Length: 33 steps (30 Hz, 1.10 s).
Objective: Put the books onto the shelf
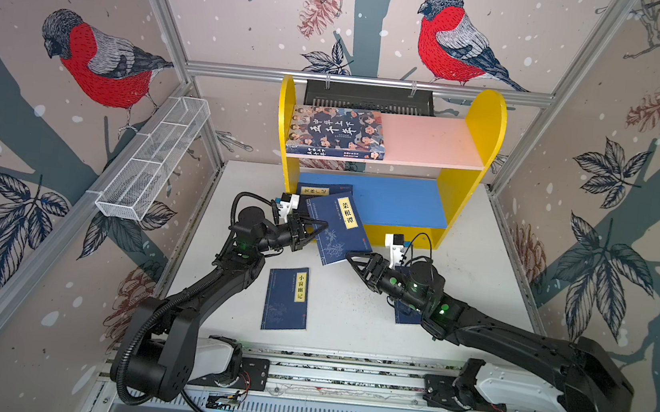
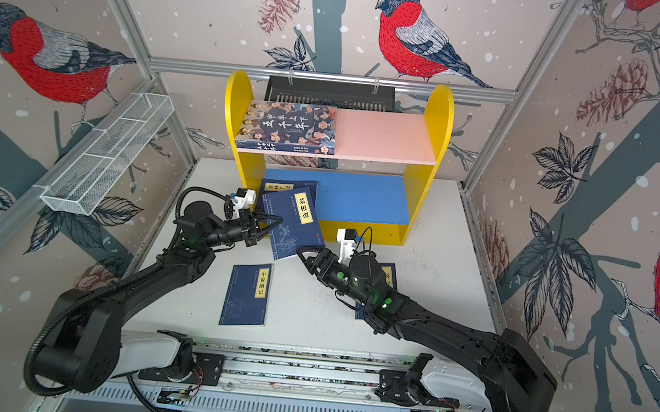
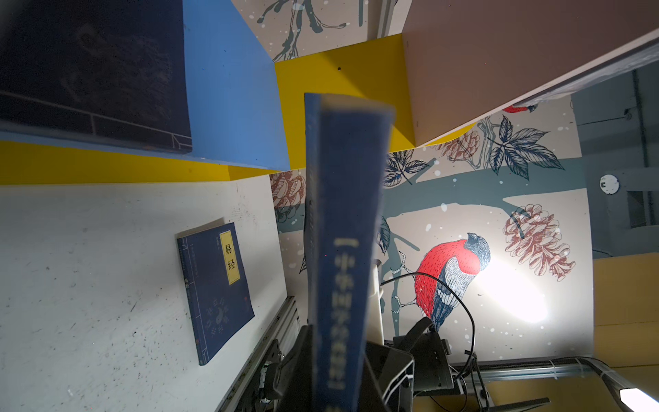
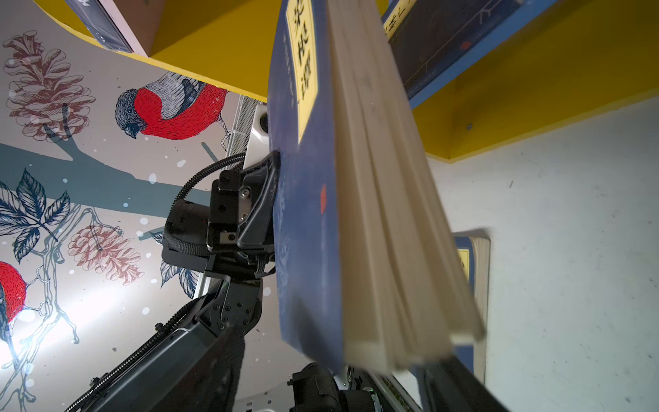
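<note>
My left gripper point(image 1: 319, 227) point(image 3: 338, 356) is shut on a navy book point(image 1: 334, 228) point(image 3: 346, 232), holding it tilted in the air before the yellow shelf point(image 1: 483, 118). My right gripper point(image 1: 350, 257) point(image 4: 338, 378) is open, its fingers either side of that book's near corner point(image 4: 310, 214). The large cartoon-cover book point(image 1: 336, 132) lies on the pink board. Another navy book point(image 1: 321, 189) lies on the blue board point(image 1: 399, 202). One navy book point(image 1: 287, 298) lies flat on the table. Another point(image 2: 390, 274) point(image 3: 217, 289) is mostly hidden under my right arm.
A white wire basket point(image 1: 153, 163) hangs on the left wall. A black slotted tray point(image 1: 369, 98) sits behind the shelf top. The arms' rail point(image 1: 344, 367) runs along the table's front edge.
</note>
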Motion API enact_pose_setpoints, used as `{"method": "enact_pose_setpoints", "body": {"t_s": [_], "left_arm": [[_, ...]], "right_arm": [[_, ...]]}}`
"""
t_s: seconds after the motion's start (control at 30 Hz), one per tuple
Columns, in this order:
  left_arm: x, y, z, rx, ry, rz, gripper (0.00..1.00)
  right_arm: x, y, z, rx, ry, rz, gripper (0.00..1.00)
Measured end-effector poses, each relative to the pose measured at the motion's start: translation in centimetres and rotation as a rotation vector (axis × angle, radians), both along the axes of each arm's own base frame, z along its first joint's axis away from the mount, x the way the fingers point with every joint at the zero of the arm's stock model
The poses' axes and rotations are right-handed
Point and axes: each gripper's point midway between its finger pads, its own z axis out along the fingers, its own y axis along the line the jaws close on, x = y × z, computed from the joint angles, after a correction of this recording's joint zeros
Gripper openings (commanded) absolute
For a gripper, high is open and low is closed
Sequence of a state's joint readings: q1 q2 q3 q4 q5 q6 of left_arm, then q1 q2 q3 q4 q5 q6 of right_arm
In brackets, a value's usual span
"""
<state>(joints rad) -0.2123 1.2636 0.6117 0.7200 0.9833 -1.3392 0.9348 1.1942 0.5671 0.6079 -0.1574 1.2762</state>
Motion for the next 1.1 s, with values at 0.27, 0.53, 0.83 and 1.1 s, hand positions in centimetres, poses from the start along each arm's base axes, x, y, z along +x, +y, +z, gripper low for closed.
{"method": "enact_pose_setpoints", "body": {"t_s": [0.27,0.53,0.83,1.1], "left_arm": [[-0.2,0.2,-0.1,-0.011,0.016,0.018,0.00],[-0.3,0.3,0.0,-0.023,0.012,0.025,0.00],[-0.4,0.5,-0.6,-0.019,0.020,0.040,0.37],[0.2,3.1,-0.6,0.021,-0.041,0.102,0.74]], "right_arm": [[1.4,1.0,0.7,0.034,-0.027,-0.023,0.67],[2.6,1.6,0.1,0.041,-0.032,-0.042,0.36],[2.7,1.7,0.7,0.074,-0.053,-0.029,0.04],[4.2,-0.4,0.9,0.039,-0.065,-0.009,0.02]]}}
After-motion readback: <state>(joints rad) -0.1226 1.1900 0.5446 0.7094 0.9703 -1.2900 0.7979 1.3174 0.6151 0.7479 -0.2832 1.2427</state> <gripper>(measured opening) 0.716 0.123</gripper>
